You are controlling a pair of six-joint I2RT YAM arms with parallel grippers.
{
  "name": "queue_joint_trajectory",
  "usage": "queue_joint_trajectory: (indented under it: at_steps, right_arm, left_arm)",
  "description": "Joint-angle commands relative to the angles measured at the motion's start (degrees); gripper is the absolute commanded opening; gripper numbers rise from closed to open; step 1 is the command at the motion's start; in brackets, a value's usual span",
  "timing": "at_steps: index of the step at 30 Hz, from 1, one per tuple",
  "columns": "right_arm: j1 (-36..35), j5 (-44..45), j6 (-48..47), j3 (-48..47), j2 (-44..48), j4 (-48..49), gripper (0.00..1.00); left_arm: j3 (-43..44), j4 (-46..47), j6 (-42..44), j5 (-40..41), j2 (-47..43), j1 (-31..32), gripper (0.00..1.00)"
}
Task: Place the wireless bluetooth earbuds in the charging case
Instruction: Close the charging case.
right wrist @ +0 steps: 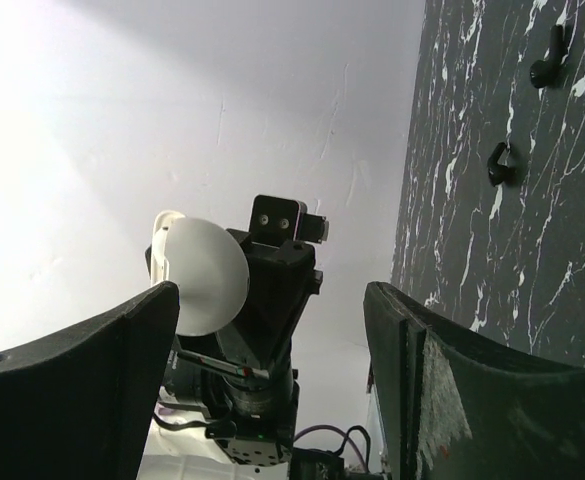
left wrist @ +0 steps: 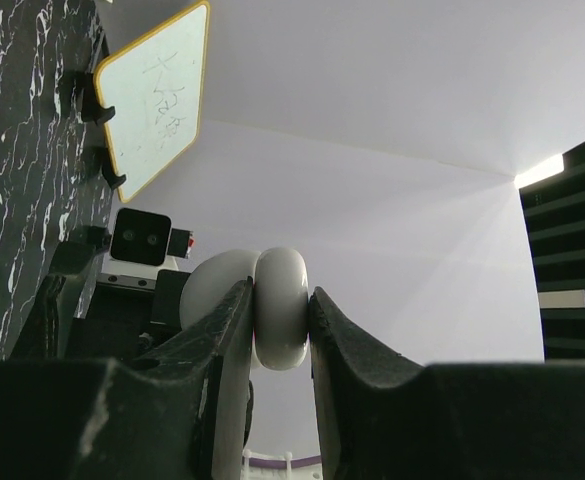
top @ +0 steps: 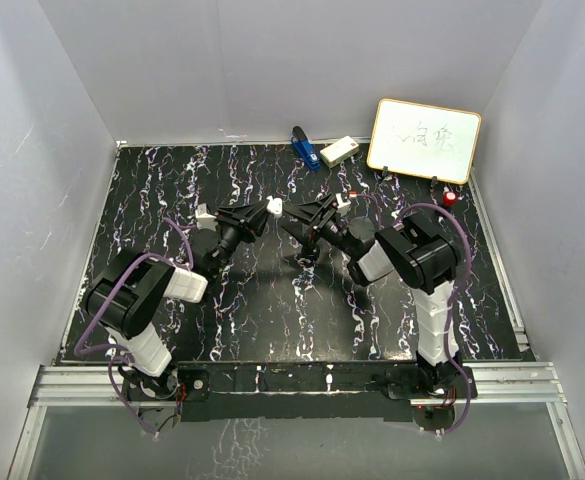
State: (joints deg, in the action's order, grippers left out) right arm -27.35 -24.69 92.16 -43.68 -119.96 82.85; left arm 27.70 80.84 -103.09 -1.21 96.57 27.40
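My left gripper (left wrist: 280,305) is shut on the white round charging case (left wrist: 282,305) and holds it above the table. A second rounded white half shows behind the left finger. In the top view the case (top: 274,206) is at the table's middle, at my left gripper (top: 270,209). My right gripper (top: 296,213) faces it closely, open and empty. The right wrist view shows the case (right wrist: 207,275) just beyond my right gripper (right wrist: 272,300). Two small dark earbud-shaped pieces (right wrist: 547,60) (right wrist: 502,165) lie on the table there. I see no tiny white earbuds.
A whiteboard (top: 424,140) stands at the back right, also in the left wrist view (left wrist: 152,100). A blue object (top: 303,147) and a white box (top: 339,151) lie at the back edge. A small red item (top: 450,199) sits near the whiteboard.
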Motion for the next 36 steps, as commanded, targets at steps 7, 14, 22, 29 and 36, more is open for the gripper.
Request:
queue_joint_trajectory:
  at_steps: [7,14,22,29,36]
  right_arm:
    - [-0.33,1.66,5.14,-4.84,-2.94,19.04,0.73]
    - [-0.32,2.43,7.02,-4.97,-3.65,21.13,0.73]
    - [-0.39,2.67,6.81,-5.36,-2.69,21.13,0.73]
    - [-0.42,1.93,7.18,-6.37,-2.35,21.14,0.74]
    - [-0.41,0.88,6.72,-6.83,-1.79,21.18,0.74]
  left_arm:
    - [1.21,9.25,-0.31,0.72,1.07,0.72,0.0]
    - [0.85,10.47,-0.69,1.2,1.84,0.73,0.0]
    - [0.52,12.94,-1.31,1.95,3.19,0.81,0.0]
    - [0.92,12.86,-3.32,1.31,3.45,0.86,0.0]
    - [0.89,10.2,-4.14,0.61,2.42,0.81,0.0]
